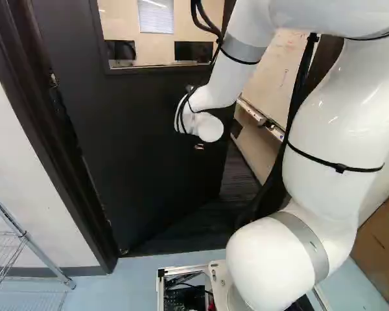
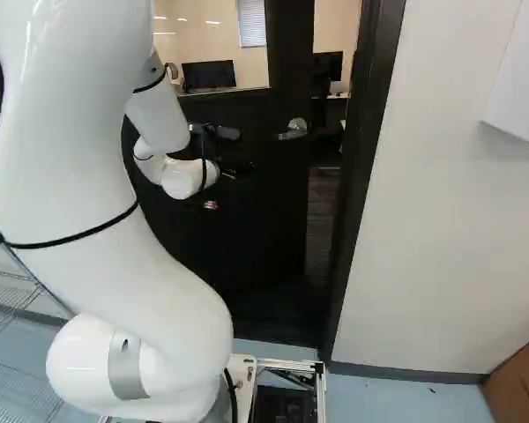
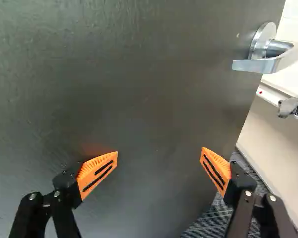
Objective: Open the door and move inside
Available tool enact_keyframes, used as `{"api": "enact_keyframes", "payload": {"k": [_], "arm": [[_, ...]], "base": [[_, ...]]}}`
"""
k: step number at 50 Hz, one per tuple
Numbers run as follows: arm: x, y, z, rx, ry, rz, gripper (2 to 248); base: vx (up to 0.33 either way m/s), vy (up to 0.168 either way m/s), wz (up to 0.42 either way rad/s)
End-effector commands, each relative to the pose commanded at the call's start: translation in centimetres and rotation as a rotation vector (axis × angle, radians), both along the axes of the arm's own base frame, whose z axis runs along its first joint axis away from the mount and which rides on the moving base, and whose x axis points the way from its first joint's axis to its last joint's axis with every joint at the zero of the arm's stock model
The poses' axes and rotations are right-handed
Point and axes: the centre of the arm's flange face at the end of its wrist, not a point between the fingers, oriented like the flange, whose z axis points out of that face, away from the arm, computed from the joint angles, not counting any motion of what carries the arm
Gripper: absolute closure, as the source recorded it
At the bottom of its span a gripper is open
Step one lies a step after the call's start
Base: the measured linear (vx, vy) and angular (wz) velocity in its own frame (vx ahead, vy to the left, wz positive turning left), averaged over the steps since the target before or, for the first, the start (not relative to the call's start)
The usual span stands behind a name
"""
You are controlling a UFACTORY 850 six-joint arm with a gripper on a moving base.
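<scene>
**Heavy door [image 1: 142,136] ajar, best pushed near its free edge**

The door stands straight ahead of the base, partly swung into the room beyond. It looks rigid and weighty but should turn on its hinges; pushing near the free edge should need least force. The metal handle [image 3: 268,54] looks smooth and, with the door ajar, probably needs no turning. The gripper [image 3: 160,152] holds nothing, its orange pads [image 3: 97,172] spread wide before the door's face.
</scene>
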Motion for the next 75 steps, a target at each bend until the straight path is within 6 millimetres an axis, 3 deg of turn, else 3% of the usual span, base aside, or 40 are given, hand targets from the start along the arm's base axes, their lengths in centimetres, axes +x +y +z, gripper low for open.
{"api": "enact_keyframes", "payload": {"k": [75], "arm": [[9.9,8.0,-0.8,0.013,-0.042,0.094,3]], "base": [[0.000,0.000,0.000]]}}
